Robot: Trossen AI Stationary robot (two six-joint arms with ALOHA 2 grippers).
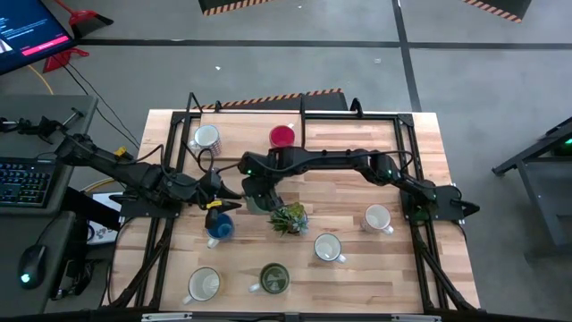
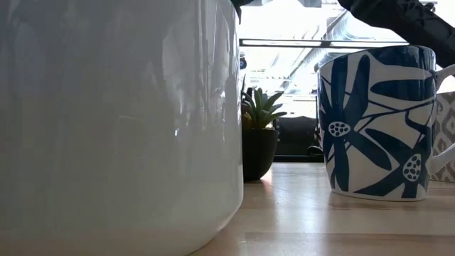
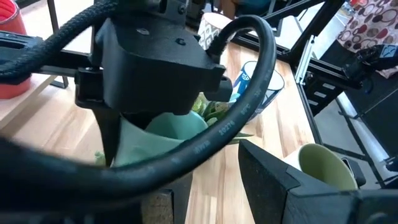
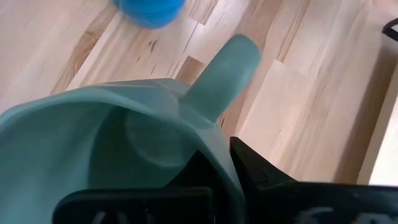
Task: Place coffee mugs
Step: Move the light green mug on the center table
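The right gripper [image 4: 221,165] pinches the rim of a pale teal mug [image 4: 124,143] with a chunky handle, mid-desk. The left gripper [image 1: 223,191] stands open beside it.

A small spiky green plant [image 1: 289,218] sits in a dark pot near the middle of the wooden bench [image 1: 357,277]. A keyboard [image 1: 25,182] and mouse [image 1: 31,266] lie beside the bench.

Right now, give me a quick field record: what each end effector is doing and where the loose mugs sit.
right end effector: shut on teal mug, table centre
left end effector: open, beside blue mug, holding nothing
red mug: far edge
olive mug: near edge
plant: next to teal mug
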